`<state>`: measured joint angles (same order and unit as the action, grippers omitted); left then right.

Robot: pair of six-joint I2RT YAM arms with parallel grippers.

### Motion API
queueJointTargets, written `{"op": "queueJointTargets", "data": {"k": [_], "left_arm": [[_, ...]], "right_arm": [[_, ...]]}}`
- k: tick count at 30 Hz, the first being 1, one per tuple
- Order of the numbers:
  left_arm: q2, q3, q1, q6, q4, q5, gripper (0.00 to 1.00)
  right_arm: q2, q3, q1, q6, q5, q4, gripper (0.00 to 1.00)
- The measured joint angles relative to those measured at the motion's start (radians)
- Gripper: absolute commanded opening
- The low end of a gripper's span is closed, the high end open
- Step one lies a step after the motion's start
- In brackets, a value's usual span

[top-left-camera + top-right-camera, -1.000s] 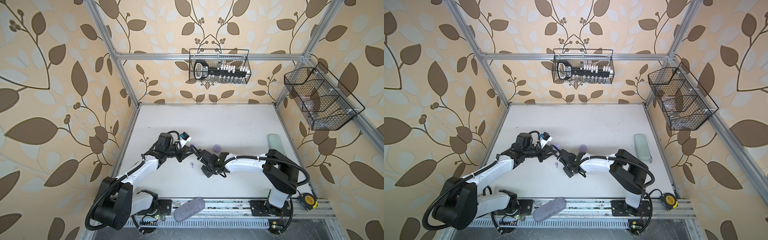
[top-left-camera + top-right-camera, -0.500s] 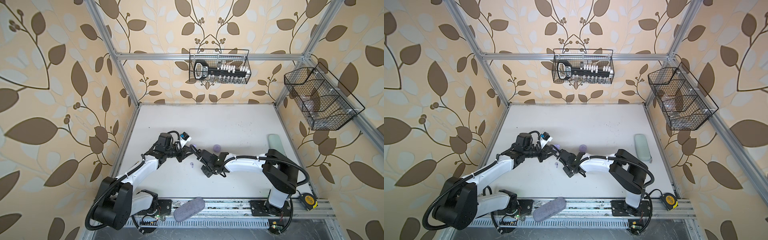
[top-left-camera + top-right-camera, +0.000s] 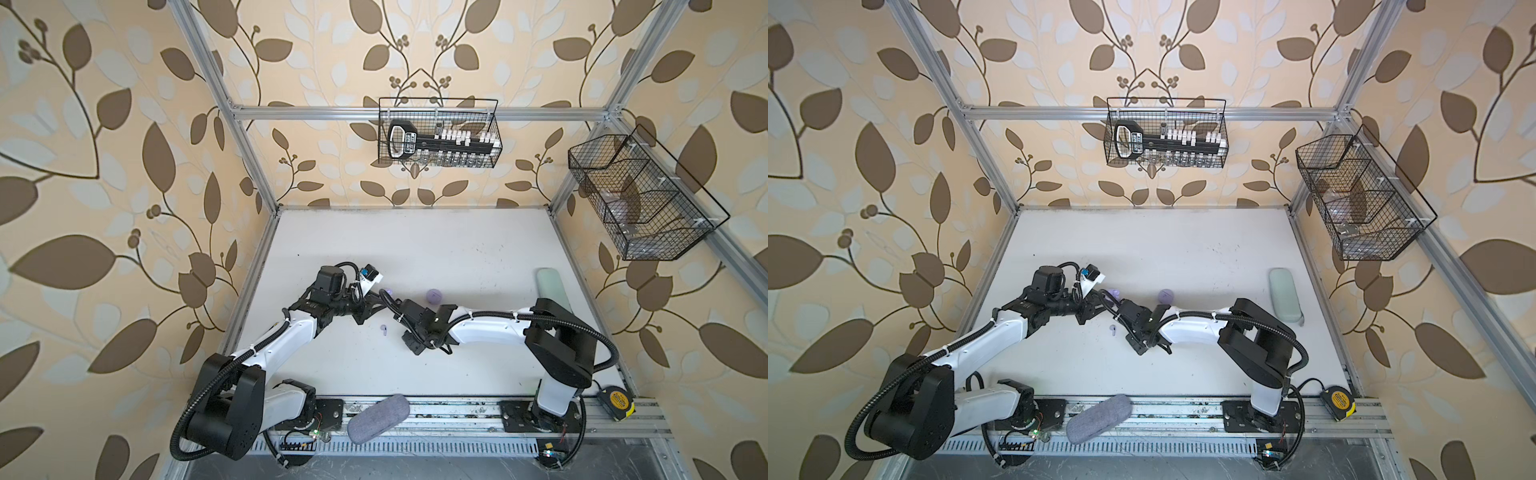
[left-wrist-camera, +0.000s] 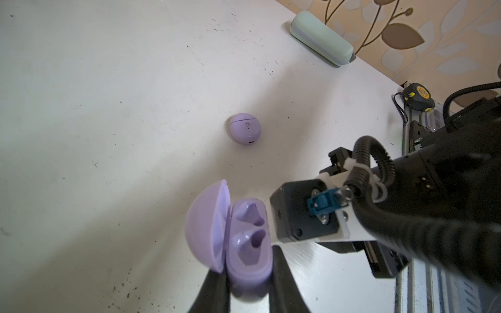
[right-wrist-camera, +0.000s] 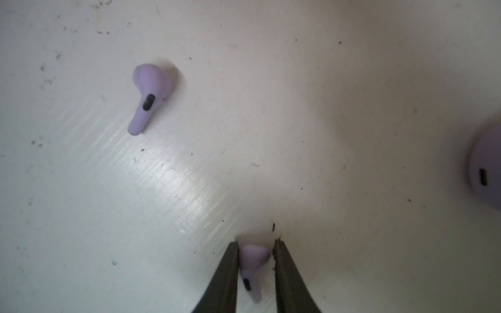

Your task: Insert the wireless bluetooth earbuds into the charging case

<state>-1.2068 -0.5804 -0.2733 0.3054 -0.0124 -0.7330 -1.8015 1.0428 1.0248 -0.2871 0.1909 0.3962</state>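
**Top views:** a loose earbud (image 3: 384, 329) lies just in front of the open charging case (image 3: 388, 292), toward the arms' bases.

**Left wrist:** the left gripper (image 4: 247, 267) pinches the case, both sockets empty.

**Right wrist:** the right gripper (image 5: 255, 244) brackets a second earbud (image 5: 252, 267) near the case. Its stem runs back between the jaws, and whether they pinch it cannot be told.

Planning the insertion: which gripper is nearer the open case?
Left. The left gripper clamps the open case itself; the right gripper is close beside it, straddling an earbud.
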Motion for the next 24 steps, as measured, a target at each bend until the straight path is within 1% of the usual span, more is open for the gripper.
{"op": "queueJointTargets", "data": {"k": [13, 24], "left_arm": [[-0.01, 0.0, 0.0, 0.0, 0.0, 0.0, 0.04], [-0.011, -0.002, 0.0, 0.0, -0.002, 0.0, 0.04]], "right_arm": [[0.0, 0.0, 0.0, 0.0, 0.0, 0.0, 0.16], [0.0, 0.0, 0.0, 0.0, 0.0, -0.001, 0.14]]}}
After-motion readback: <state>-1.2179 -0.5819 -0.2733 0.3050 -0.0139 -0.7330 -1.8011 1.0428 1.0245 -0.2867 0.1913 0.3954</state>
